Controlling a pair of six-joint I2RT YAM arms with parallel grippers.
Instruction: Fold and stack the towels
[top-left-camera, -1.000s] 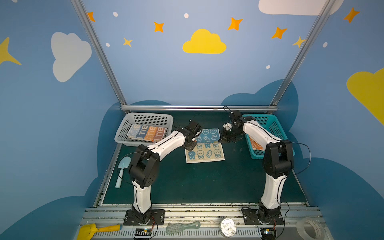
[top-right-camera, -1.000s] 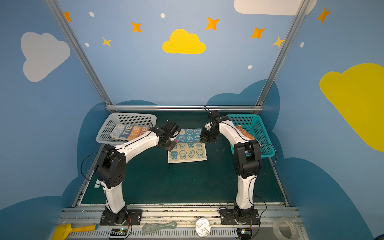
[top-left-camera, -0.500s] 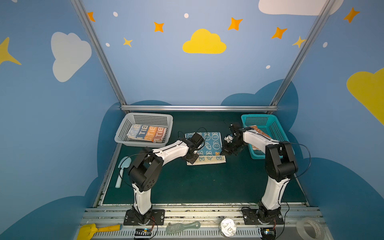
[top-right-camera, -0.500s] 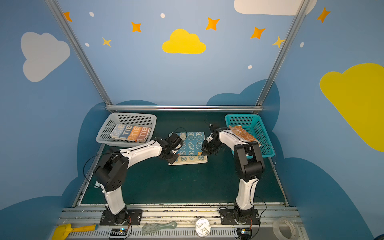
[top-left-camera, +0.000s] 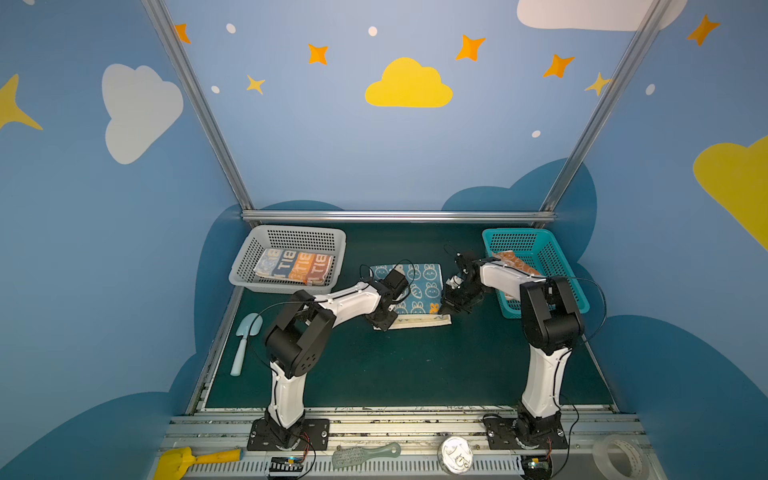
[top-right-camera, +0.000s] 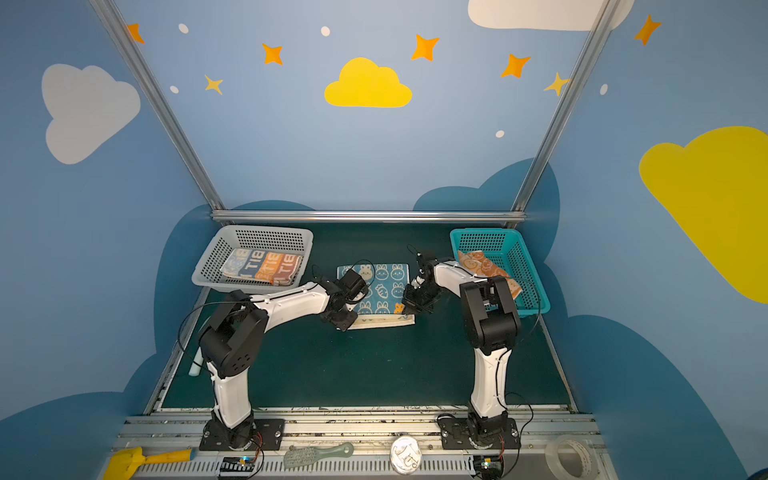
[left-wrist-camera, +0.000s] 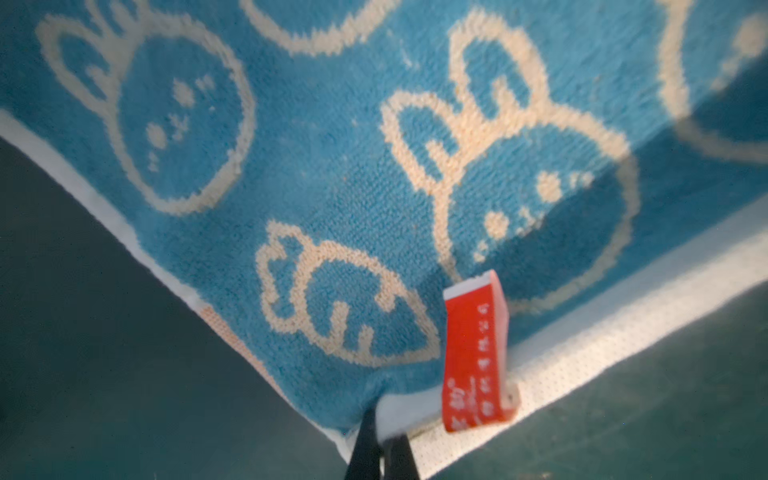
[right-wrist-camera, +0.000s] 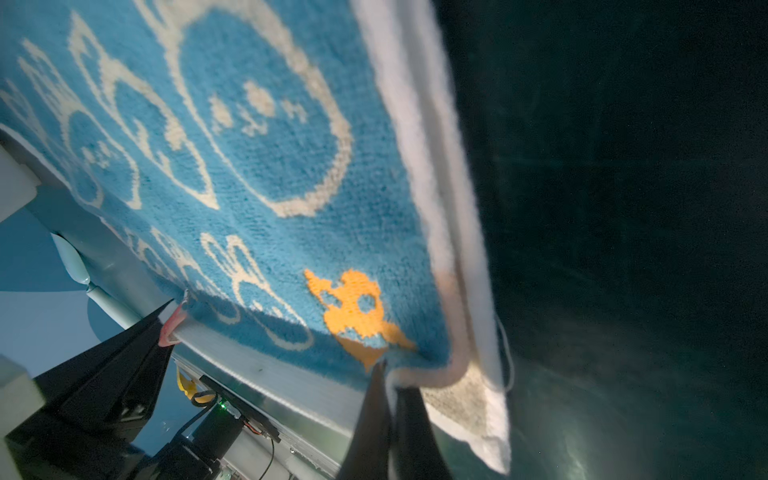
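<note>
The blue towel (top-left-camera: 419, 282) (top-right-camera: 384, 286) with rabbit prints lies mid-table, doubled over itself, a cream strip of its lower layer showing along the front. My left gripper (top-left-camera: 384, 324) (left-wrist-camera: 380, 436) is shut on the upper layer's front left corner, beside the red tag (left-wrist-camera: 473, 353). My right gripper (top-left-camera: 444, 309) (right-wrist-camera: 390, 399) is shut on the front right corner, by an orange rabbit print. The striped towel (top-left-camera: 295, 266) lies folded in the grey basket (top-left-camera: 299, 229). The orange towel (top-left-camera: 515, 262) lies in the teal basket (top-left-camera: 561, 282).
A pale blue toy shovel (top-left-camera: 245, 340) lies by the table's left edge. On the front rail sit a yellow shovel (top-left-camera: 187, 459), a green brush (top-left-camera: 365, 453), a round tin (top-left-camera: 455, 455) and a tape roll (top-left-camera: 621, 455).
Both grippers have carried the blue towel's far edge toward the front and down, folding it in half. The blue face now lies on top with only a cream strip showing.
</note>
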